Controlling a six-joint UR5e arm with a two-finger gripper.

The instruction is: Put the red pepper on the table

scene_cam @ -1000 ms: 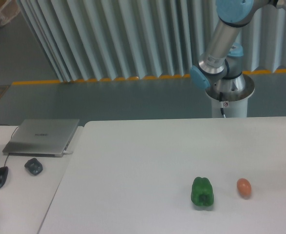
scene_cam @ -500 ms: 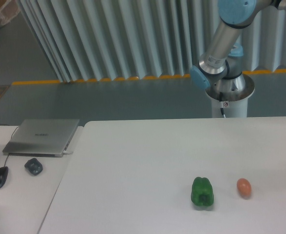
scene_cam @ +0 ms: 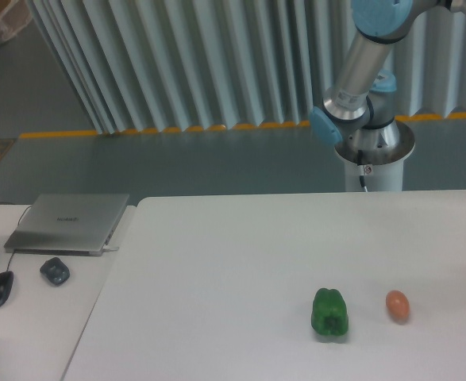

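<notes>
No red pepper or gripper in view, so can't tell the claw's state, just the table [scene_cam: 217, 262] with a green pepper [scene_cam: 329, 313] and egg [scene_cam: 397, 305] near right; I'd guess it's light, slick, best gripped across the body.

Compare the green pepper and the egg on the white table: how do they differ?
Colour: the green pepper is dark green; the egg is orange-brown.
Size: the green pepper is clearly larger than the egg.
Shape: the green pepper is blocky and lobed; the egg is a smooth oval.
Position: the green pepper lies left of the egg, with a gap between them.
Shared: both rest on the table near its front right, with nothing touching them.
</notes>
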